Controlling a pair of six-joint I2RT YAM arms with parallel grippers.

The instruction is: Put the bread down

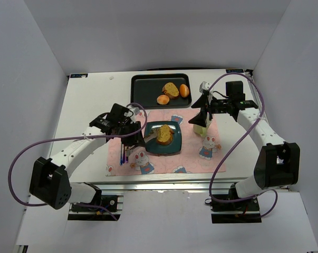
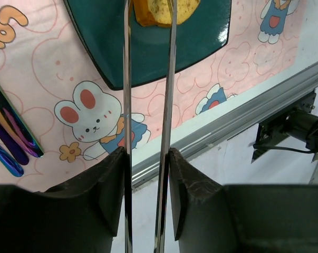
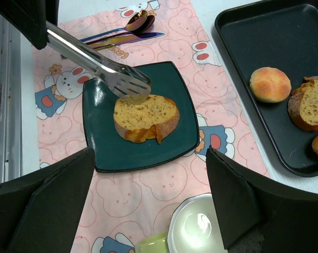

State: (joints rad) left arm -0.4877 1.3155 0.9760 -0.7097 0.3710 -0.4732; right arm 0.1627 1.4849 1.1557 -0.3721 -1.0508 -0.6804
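Bread [image 3: 145, 117] lies flat on the teal plate [image 3: 103, 142], roughly centred, with the crust toward the right wrist camera and one browner patch at its lower edge. Plate sits on a pink rabbit-print placemat [image 1: 201, 158] mid-table [image 1: 90, 105]. Left pincer [image 2: 147, 155] is pressed together on the handle end of metal tongs [image 2: 126, 95], a black finger [image 2: 114, 195] on each outer side of the two strips. The strips run forward nearly parallel, and their tips reach the slice's near edge. In the right wrist view the tips lie against the top of the bread; cannot tell whether they pinch it or merely rest there. Right pincer [image 3: 148, 158] is spread wide and holds nothing. It hangs above the placemat's right side, with a pale cup [image 3: 198, 229] just below it, and no contact is visible. Iridescent cutlery [image 2: 11, 139] lies on the placemat left of the plate, beside the left pincer. Black tray [image 1: 145, 87] sits at the back of the table, apart from the plate. It holds a second slice [image 1: 171, 89] and two round orange buns [image 1: 184, 90], one on each side of that slice.
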